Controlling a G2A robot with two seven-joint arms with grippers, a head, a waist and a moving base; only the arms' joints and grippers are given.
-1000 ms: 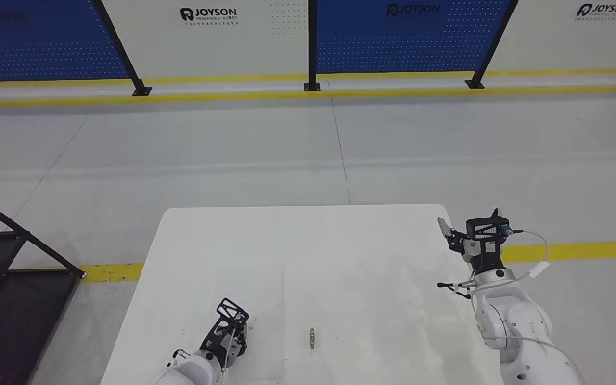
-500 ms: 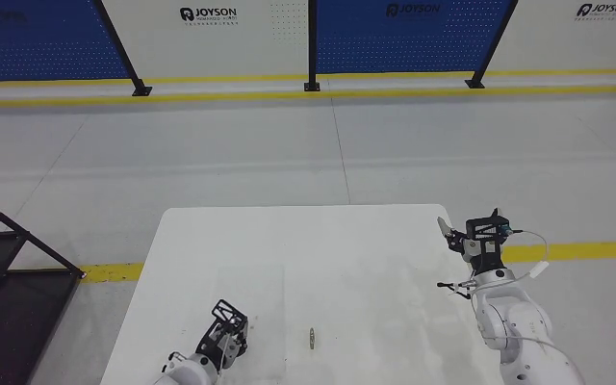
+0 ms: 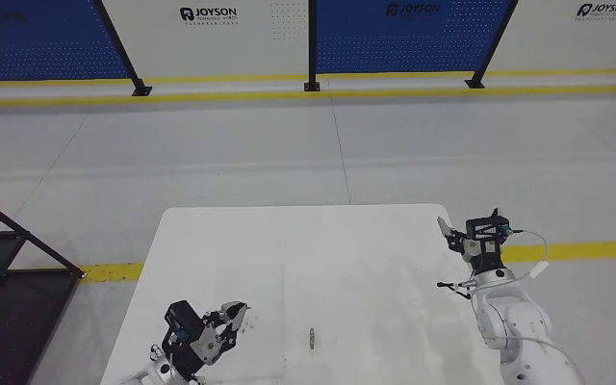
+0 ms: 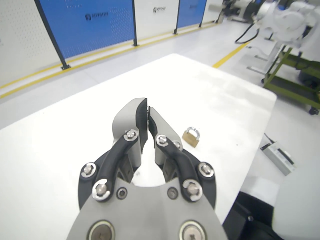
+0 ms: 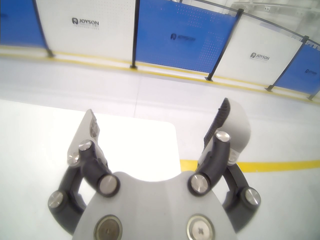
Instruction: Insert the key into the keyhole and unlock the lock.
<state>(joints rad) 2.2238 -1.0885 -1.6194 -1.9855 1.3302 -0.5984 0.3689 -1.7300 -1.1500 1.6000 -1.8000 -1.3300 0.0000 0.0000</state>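
The left gripper [image 3: 236, 313] sat low in the top view, left of the middle. Its fingers were pressed almost together, and a small thin thing could be seen between them. The right gripper [image 5: 157, 111] hung at the right edge of the white table [image 3: 337, 260], with its fingers spread wide and holding nothing. The blue and white fence panels [image 3: 404, 34] at the top of the frame had small writing on them. The table had lots of bare room around the little brass padlock [image 3: 312, 337]. The padlock sat near the bottom edge, a little to the right of the left gripper and not touching it. Yellow lines [image 3: 241, 96] ran across the floor. A black frame [image 3: 29, 255] stood at the left edge.
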